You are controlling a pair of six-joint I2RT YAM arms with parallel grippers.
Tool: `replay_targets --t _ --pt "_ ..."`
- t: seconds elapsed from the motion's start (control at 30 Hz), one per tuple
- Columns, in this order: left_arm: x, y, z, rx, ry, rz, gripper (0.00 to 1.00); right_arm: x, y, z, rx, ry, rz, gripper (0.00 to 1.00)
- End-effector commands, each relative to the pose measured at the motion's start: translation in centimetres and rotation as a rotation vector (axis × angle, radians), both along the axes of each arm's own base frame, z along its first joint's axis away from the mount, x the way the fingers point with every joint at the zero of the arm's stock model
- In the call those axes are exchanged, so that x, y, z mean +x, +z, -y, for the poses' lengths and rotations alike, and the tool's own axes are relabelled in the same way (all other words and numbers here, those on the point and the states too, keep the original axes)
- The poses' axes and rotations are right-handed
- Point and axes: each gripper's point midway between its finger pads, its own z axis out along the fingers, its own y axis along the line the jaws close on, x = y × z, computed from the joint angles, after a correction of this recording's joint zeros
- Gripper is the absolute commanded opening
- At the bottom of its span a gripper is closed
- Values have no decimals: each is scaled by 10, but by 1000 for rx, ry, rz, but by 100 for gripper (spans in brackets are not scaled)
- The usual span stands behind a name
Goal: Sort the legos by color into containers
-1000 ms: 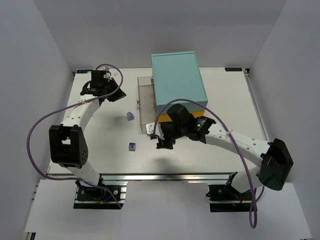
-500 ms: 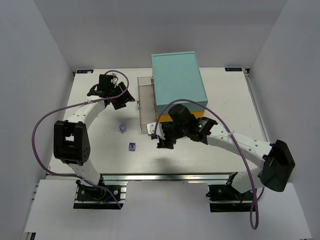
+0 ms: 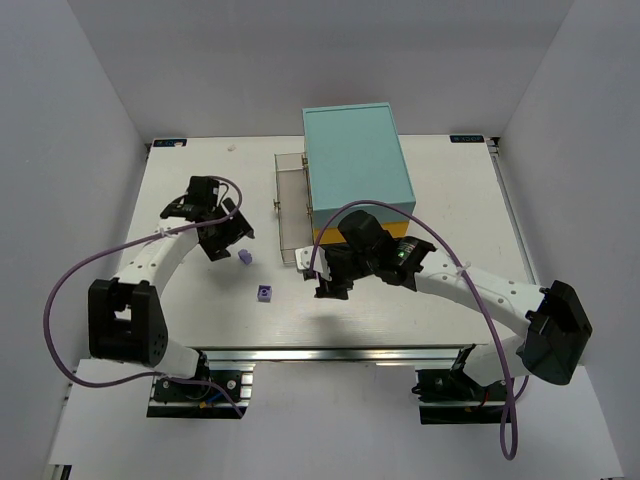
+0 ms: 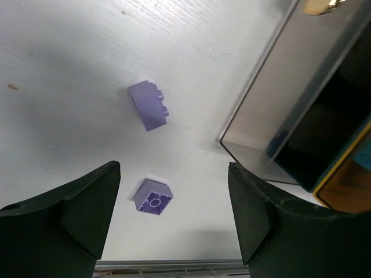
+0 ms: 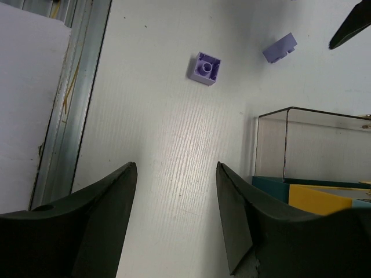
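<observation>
Left claw [image 4: 173, 174] agape near two blocky purple studded legos [image 4: 148, 105]; right claw [image 5: 175, 174] agape.

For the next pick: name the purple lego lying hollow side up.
The lego nearest the table's front edge shows its hollow underside; the other lego lies on its side.

The left gripper [image 4: 174, 169], jaws spread wide, is hovering over 2 purple bricks on the table [image 4: 69, 52]: a sideways lego [image 4: 148, 105] and an upside-down lego [image 4: 153, 196]. A clear drawer [image 4: 290, 104] is standing beside them.
</observation>
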Motion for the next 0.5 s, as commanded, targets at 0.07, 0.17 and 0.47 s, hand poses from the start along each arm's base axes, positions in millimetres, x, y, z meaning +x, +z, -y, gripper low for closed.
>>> replay_targets --t 0.07,0.17,0.47 --pt "-6 -26 -1 10 64 -113 85 5 13 -3 40 -17 18 63" --pt "3 -35 -4 30 82 -122 84 3 12 -2 40 -17 20 63" --pt "28 -64 -1 52 68 -179 70 6 14 0 42 -27 35 63"
